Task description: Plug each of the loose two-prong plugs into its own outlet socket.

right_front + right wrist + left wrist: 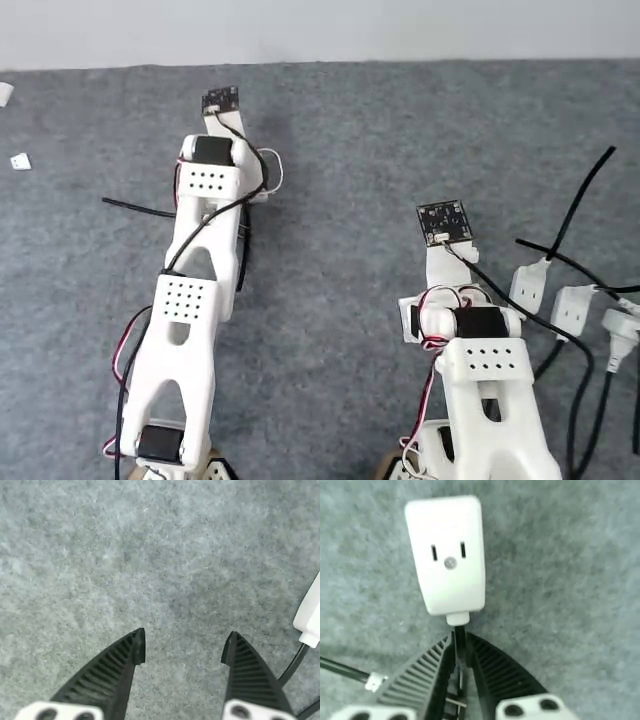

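Left gripper (461, 647) clamps the black cord (460, 630) behind a face-up white outlet socket (447, 555), apparently to steady it. Right gripper (182, 647) hangs wide open above carpet (150, 555)

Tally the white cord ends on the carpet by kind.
Outlet socket, its cord in the left gripper: 1
Cord ends beside the right arm, plug or socket unclear: 3
Plug beside the left gripper: 1
Total: at least 5
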